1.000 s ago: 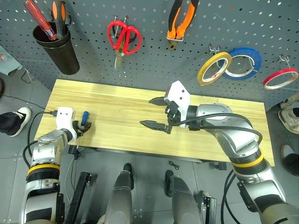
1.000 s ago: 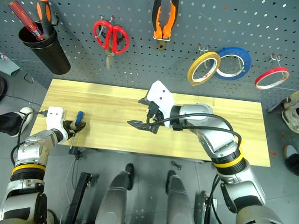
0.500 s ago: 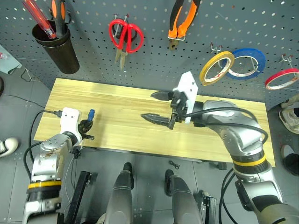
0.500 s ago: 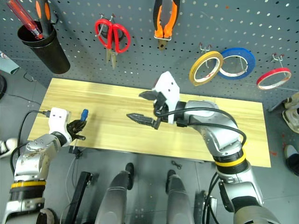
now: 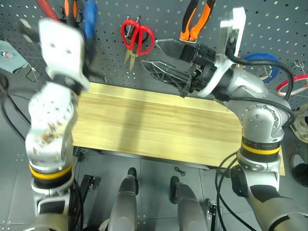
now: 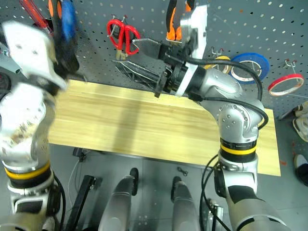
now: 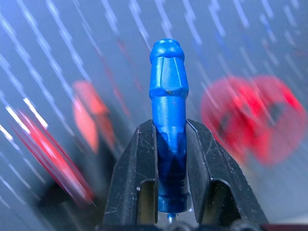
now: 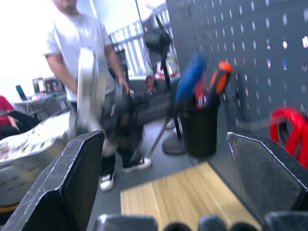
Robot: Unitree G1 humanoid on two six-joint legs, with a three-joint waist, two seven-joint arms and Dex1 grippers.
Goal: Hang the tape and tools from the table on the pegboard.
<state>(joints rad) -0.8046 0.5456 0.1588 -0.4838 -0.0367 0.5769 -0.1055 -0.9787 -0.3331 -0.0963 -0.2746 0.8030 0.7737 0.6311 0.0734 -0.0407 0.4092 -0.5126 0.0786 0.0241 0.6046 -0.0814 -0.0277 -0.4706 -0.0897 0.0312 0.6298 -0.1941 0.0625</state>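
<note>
Now left fingers (image 7: pixel 130 185) clamp blue screwdriver (image 7: pixel 167 120); right fingers (image 8: pixel 72 178) wide apart.

The blue screwdriver (image 7: pixel 167 139) is clamped between the left gripper's (image 7: pixel 169 144) jaws, handle end outward, raised at the far left before the pegboard (image 5: pixel 159 19). Red scissors (image 5: pixel 137 38), orange-and-black pliers (image 5: pixel 196 18) and yellow tape (image 6: pixel 217 59) hang on the pegboard; the wooden counter (image 5: pixel 159 130) lies below.
</note>
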